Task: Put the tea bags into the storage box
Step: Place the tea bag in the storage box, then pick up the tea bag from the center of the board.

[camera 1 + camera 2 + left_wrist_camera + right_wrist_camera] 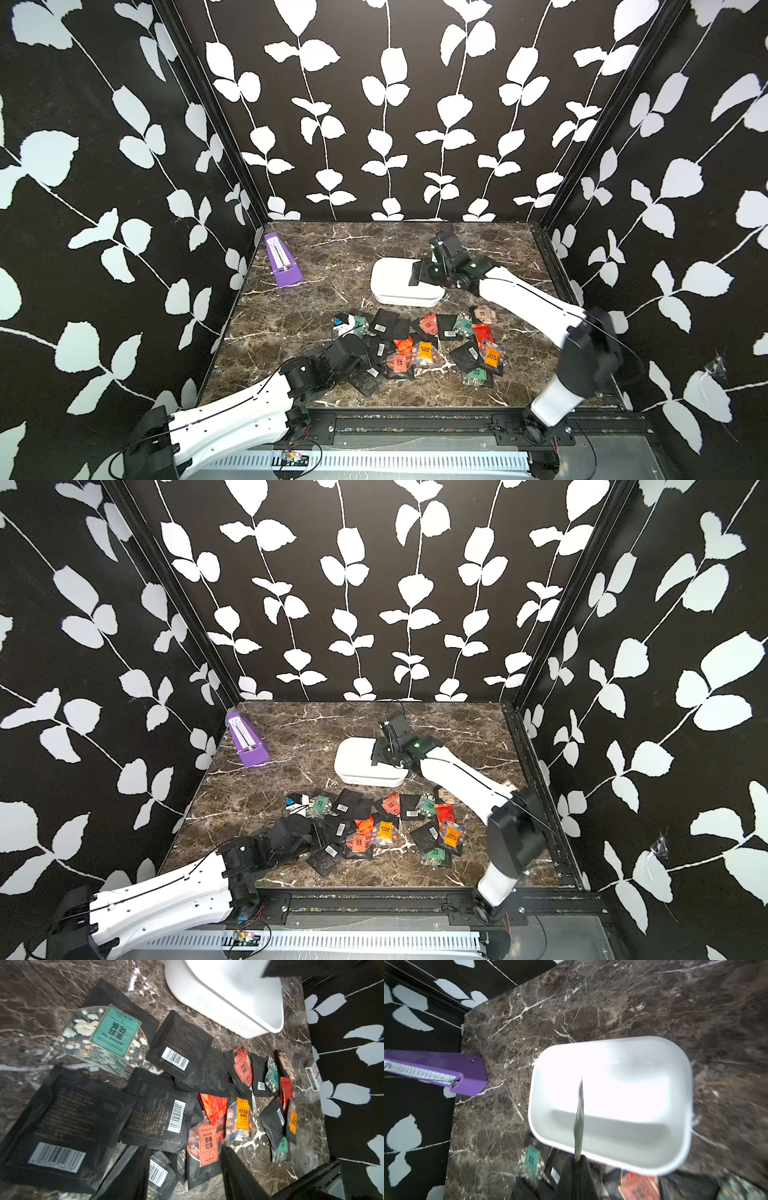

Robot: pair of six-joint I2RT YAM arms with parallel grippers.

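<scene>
Nearest the robot, the left claw (pixel 185 1159) is hanging low over the near-left edge of the tea bags (pixel 419 345). Its jaws are standing apart and gripping nothing. A salmon sachet (pixel 207 1145) and several black barcoded ones are lying flat on the desk (pixel 316 257) between its fingers (pixel 128 1174). The sachets there are overlapping one another, so a closing pinch is likely to take two at once. It could also skid over the slick foil and push the heap outward without lifting anything.

Beyond the heap, the right claw (pixel 576 1162) is pinching one black sachet (pixel 580 1115) by its edge, jaws tight on it. It is dangling the sachet edge-on above the storage box (pixel 399 299). The box is sitting just behind the pile and, as far as the glare allows, is looking empty. The sachet is hanging over the inside of the box but close to the nearer wall. Released here, it may catch the rim and tip back among the loose ones. The tub looks light, so a claw dipping lower risks nudging it across the desk.

Farthest back, by the left wall, a purple metronome (pixel 282 259) is standing well apart from all this.
</scene>
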